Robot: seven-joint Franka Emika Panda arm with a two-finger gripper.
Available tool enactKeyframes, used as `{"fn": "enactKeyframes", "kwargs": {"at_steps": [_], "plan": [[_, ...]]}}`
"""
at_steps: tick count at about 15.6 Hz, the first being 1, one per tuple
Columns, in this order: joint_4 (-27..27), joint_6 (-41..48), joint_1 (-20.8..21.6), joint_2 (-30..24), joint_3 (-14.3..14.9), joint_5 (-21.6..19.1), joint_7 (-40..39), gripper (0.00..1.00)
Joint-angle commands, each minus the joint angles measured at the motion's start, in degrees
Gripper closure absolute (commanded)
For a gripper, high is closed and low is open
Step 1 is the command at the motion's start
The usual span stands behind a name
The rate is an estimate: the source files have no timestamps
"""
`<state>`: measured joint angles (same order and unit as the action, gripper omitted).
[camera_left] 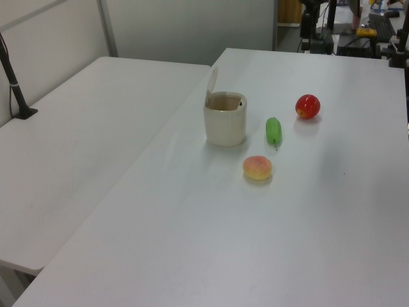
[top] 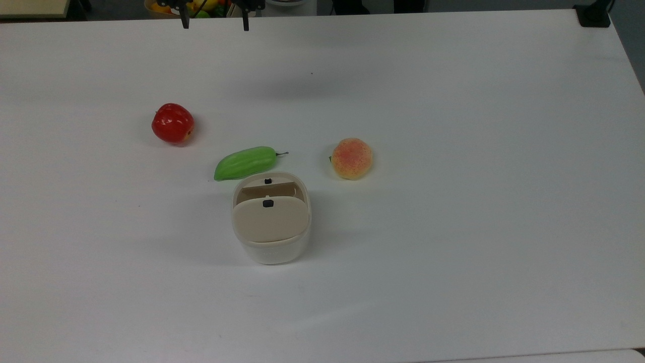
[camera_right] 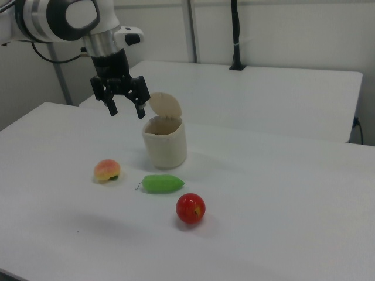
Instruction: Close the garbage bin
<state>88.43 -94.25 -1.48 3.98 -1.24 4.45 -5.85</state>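
Note:
The garbage bin is a cream-white tub near the middle of the table, also seen in the left view and the right view. Its beige lid stands raised on its hinge, leaving the mouth uncovered; a small black button sits on the lid. My gripper hangs open in the air with nothing between its fingers, to the right view's left of the lid and apart from it. In the top view the gripper has its two fingertips poking in at the upper edge.
A red apple, a green fruit lying close to the bin, and a peach rest on the white table. A second white table adjoins at the left view's left. A black post stands behind.

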Motion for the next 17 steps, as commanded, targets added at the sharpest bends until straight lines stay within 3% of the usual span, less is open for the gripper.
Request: {"fn": "enactKeyframes", "kwargs": {"at_steps": [1,3,4,14,17], "plan": [[1.0,0.8,0.0,-1.3,0.1,0.4,-0.8,0.84],[1.0,0.7,0.0,-1.3,0.1,0.4,-0.9,0.99],[1.0,0.6,0.0,-1.3,0.1,0.4,-0.8,1.0],[0.7,0.0,0.2,-0.3,0.1,-0.5,-0.9,1.0],[0.7,-5.3,0.7,0.4,-0.2,-0.5,-0.3,1.0]]}}
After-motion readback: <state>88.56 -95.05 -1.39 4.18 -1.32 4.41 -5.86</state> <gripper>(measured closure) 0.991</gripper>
